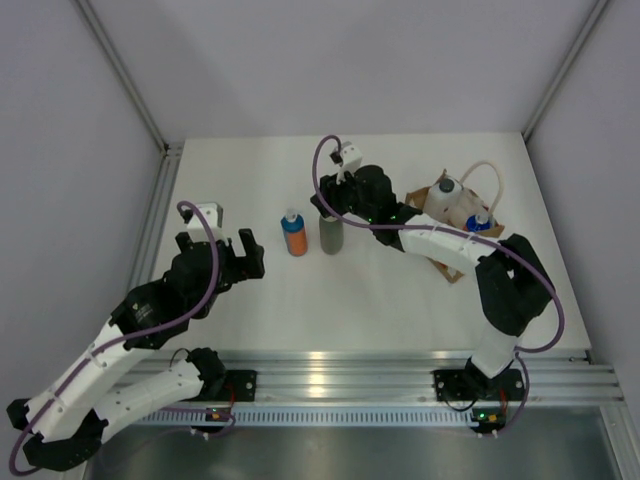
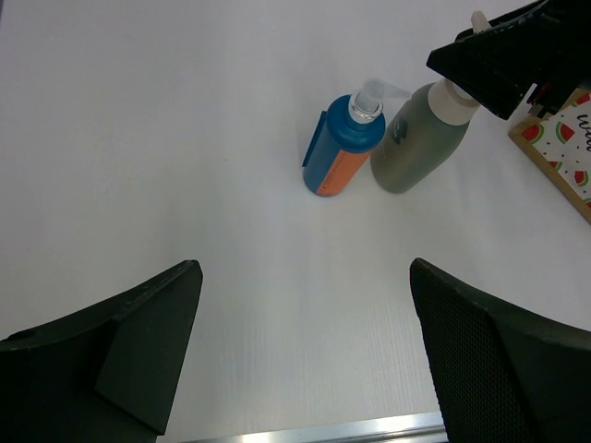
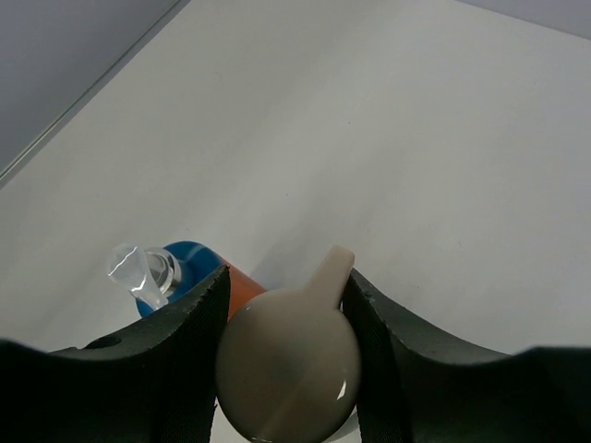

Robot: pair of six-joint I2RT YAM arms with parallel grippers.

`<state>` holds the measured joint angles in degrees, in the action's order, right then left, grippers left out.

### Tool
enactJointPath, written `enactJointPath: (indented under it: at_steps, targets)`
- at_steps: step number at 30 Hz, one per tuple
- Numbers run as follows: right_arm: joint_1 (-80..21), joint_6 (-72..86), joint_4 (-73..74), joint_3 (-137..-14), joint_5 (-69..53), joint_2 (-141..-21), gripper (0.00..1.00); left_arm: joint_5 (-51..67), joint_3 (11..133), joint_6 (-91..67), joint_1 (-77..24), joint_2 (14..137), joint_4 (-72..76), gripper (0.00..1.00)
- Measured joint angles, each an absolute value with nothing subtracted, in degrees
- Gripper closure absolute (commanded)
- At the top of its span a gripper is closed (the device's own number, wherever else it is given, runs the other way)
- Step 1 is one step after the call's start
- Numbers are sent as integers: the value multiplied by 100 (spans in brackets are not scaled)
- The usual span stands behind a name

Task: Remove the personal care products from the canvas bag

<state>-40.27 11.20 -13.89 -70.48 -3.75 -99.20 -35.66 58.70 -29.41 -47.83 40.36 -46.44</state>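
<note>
A grey-green bottle (image 1: 331,236) with a beige cap (image 3: 288,369) stands upright on the white table, close beside an orange bottle with a blue cap (image 1: 293,236). My right gripper (image 1: 330,205) is opening around the grey-green bottle's cap; both fingers flank its sides in the right wrist view (image 3: 286,295). The canvas bag (image 1: 451,266) lies at the right. A white bottle with a dark grey cap (image 1: 443,200) and a bottle with a blue top are in it. My left gripper (image 1: 235,255) is open and empty, left of the two standing bottles.
The bag's cream loop handle (image 1: 482,172) arches over its far side. Its watermelon-printed side (image 2: 565,148) shows in the left wrist view. Grey walls enclose the table on the left, back and right. An aluminium rail (image 1: 330,370) runs along the near edge.
</note>
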Motion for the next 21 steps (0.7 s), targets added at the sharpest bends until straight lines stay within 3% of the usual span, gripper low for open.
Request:
enactJointPath:
  at_steps: [7,14,21]
  targets:
    - [-4027,1164,-1544,-7050,-423,-9874,16,-3544,5870,-2943,-4783,4025,-4646,2]
    - [-3981,954,-1168,-7061,-427,-9321,10,-3256,5870,-2939,-4783,4023,-4650,2]
    - [-3518,956,-156,-7030,242,-7708,1,-3057,5822,-2928,-4783,4053,-4665,2]
